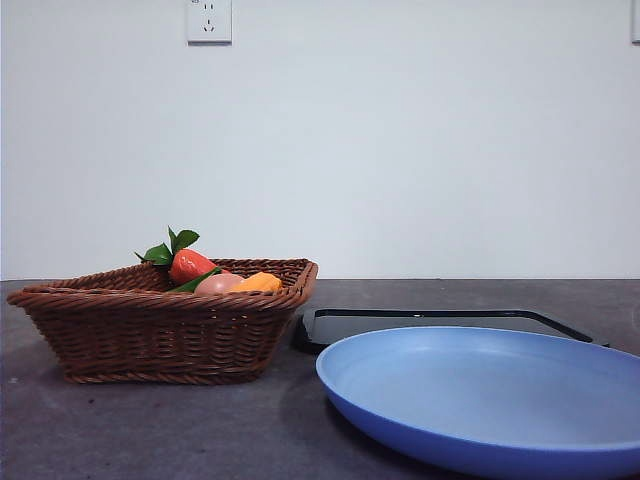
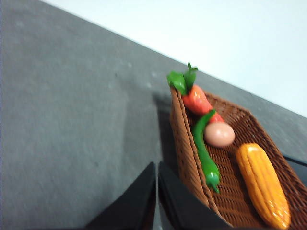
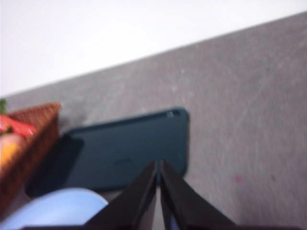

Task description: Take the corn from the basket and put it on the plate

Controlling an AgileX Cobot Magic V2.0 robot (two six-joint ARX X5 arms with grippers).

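Observation:
The corn (image 2: 264, 184) lies in the dark-brown wicker basket (image 2: 230, 201), a long orange-yellow cob beside a pinkish round piece. In the front view only the corn's top (image 1: 260, 283) shows above the basket rim (image 1: 150, 325) at the left. The light-blue plate (image 1: 490, 395) sits low at the right; a sliver of the plate (image 3: 57, 208) also appears in the right wrist view. My left gripper (image 2: 157, 170) is shut, above the table just outside the basket's side. Above the table on the near side of the black tray, my right gripper (image 3: 158, 167) is shut too. Neither arm appears in the front view.
A red-orange carrot-like piece with green leaves (image 2: 196, 98), a green pepper (image 2: 205, 153) and a pinkish round piece (image 2: 219, 134) share the basket. A flat black tray (image 1: 430, 325) lies behind the plate, next to the basket. A wall stands close behind the table.

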